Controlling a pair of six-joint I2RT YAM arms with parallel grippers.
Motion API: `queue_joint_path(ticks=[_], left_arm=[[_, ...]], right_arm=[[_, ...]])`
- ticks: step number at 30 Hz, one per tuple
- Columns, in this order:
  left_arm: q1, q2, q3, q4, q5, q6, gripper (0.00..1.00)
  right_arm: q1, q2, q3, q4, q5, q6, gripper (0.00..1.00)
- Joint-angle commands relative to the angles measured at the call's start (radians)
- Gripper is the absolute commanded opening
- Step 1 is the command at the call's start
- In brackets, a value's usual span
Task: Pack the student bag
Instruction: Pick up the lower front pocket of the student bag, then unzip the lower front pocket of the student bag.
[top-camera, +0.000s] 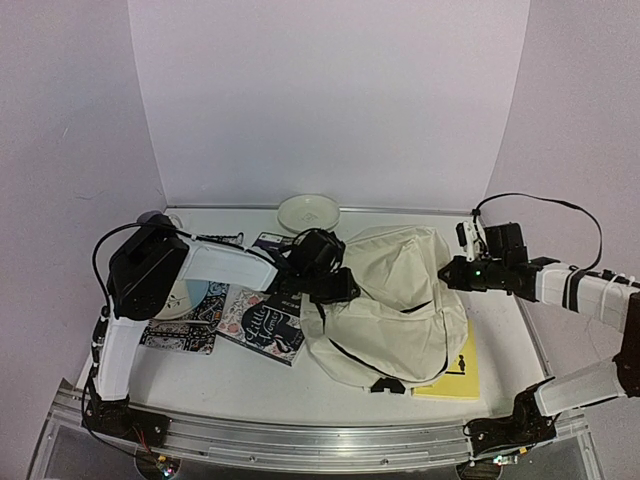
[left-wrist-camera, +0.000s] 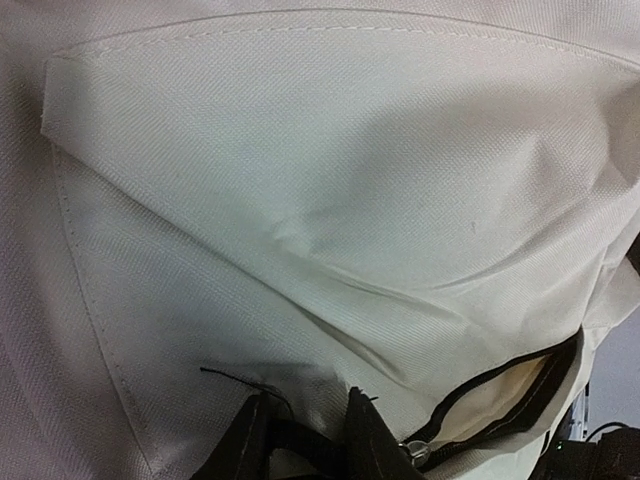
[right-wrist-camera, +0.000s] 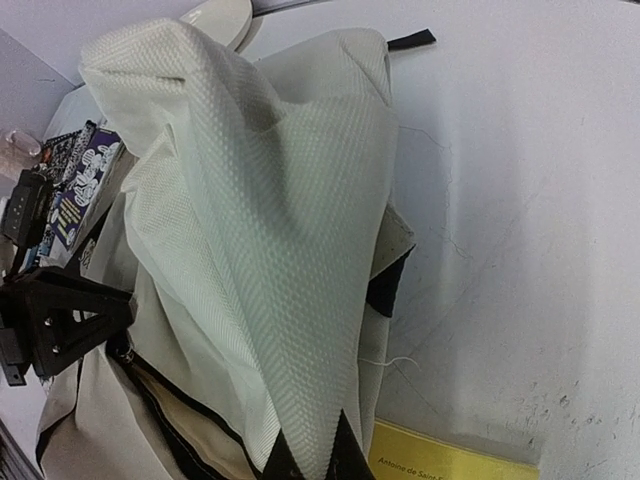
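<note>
The student bag (top-camera: 390, 300), cream fabric with a dark zipper line, lies in the middle of the table. My left gripper (top-camera: 335, 285) presses into its left edge. In the left wrist view the black fingers (left-wrist-camera: 375, 440) stand close together with a black strip between them, beside the partly open zipper (left-wrist-camera: 500, 400). My right gripper (top-camera: 452, 272) is shut on a pulled-up fold at the bag's right side. The right wrist view shows that fold (right-wrist-camera: 250, 250) pinched at the right gripper (right-wrist-camera: 312, 455).
A yellow book (top-camera: 455, 372) lies partly under the bag's right corner and shows as the yellow book (right-wrist-camera: 450, 462) in the right wrist view. A dark "Little Women" book (top-camera: 265, 325) and a patterned book (top-camera: 180, 335) lie at the left. A white plate (top-camera: 308, 212) sits at the back.
</note>
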Motion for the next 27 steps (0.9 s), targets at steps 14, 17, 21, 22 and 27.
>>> queue_joint_path(ticks=[14,17,21,22,27], left_arm=[[0.012,-0.219,-0.161,0.049,-0.144,0.059,0.00],[0.026,-0.267,-0.221,0.033,-0.183,0.066,0.00],[0.044,-0.318,-0.285,-0.008,-0.245,0.083,0.00],[0.050,-0.328,-0.299,-0.015,-0.259,0.087,0.00],[0.068,-0.354,-0.355,-0.042,-0.329,0.105,0.00]], right_arm=[[0.017,-0.043,0.024,-0.029,0.194,0.007,0.00],[0.005,-0.042,0.035,-0.047,0.225,0.015,0.00],[-0.027,-0.032,0.042,-0.065,0.234,0.032,0.00],[-0.035,-0.030,0.041,-0.068,0.234,0.036,0.00],[-0.067,-0.013,0.041,-0.075,0.227,0.044,0.00]])
